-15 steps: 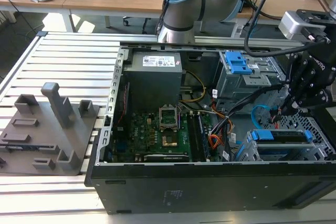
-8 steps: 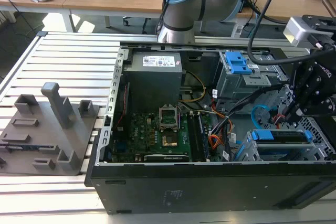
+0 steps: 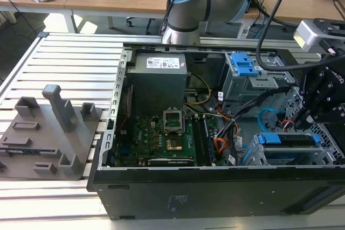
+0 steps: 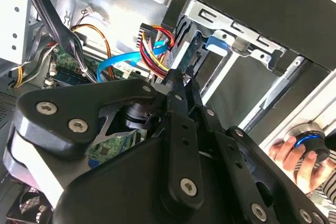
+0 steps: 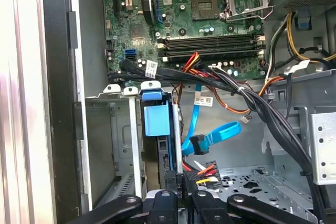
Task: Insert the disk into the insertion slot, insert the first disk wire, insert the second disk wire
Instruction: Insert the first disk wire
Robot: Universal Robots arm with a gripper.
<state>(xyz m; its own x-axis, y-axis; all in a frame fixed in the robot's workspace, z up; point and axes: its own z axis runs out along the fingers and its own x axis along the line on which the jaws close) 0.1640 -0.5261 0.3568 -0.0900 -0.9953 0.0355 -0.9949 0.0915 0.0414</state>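
Note:
The disk (image 3: 288, 139), in its bright blue carrier (image 5: 156, 121), sits inside the insertion slot (image 3: 329, 154), a grey metal cage at the case's corner on the exterior view's right. My gripper (image 5: 178, 184) hangs right at the disk's rear edge, shut on the black plug of the first disk wire (image 5: 202, 171), a bundle of red, yellow and black leads. In the second wrist view the fingertips (image 4: 179, 80) meet below those leads (image 4: 155, 45). The second disk wire (image 5: 212, 135), a flat light-blue cable, loops loose beside the disk, its black plug hanging free.
The motherboard (image 3: 161, 133) and power supply (image 3: 159, 76) fill the case's left half. A grey bay stack with a blue latch (image 3: 245, 65) stands behind the slot. Black cables (image 5: 252, 98) cross above the cage. A person's hand (image 4: 294, 153) holds a round knob outside the case.

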